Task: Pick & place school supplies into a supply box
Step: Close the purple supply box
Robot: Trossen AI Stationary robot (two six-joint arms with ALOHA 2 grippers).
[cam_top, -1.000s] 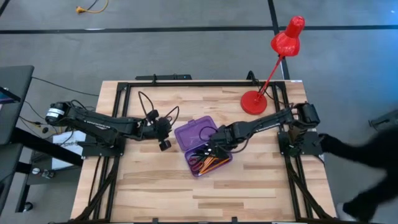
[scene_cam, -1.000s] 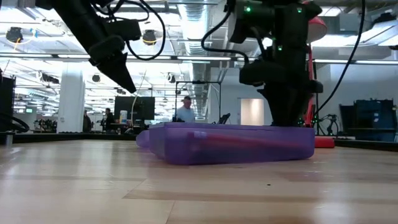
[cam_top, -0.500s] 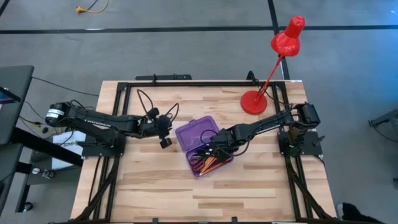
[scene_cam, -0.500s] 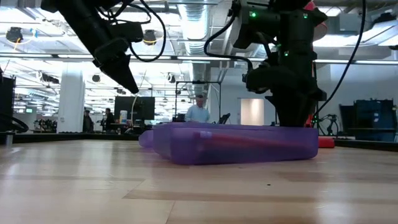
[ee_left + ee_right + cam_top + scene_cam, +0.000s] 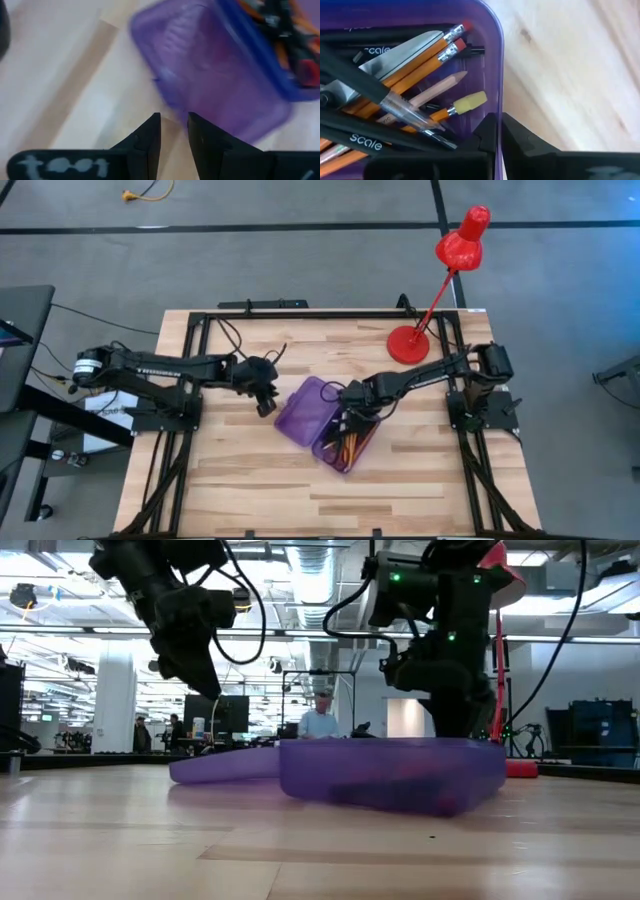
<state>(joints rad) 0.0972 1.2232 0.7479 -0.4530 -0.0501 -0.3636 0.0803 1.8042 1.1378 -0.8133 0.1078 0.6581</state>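
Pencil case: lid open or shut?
Open. The pencil case lid lies flat beside the tray; pencils show inside.

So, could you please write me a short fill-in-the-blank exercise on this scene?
1. The right gripper is shut on the ____ of the purple supply box.
2. The pencils lie ____ the box.
3. The left gripper hovers beside the box's open ____.
4. The lamp is coloured ____.

Missing words: wall; inside; lid; red

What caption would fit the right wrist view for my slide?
Right gripper shut on the wall of the purple pencil case, which holds orange pencils and black pens.
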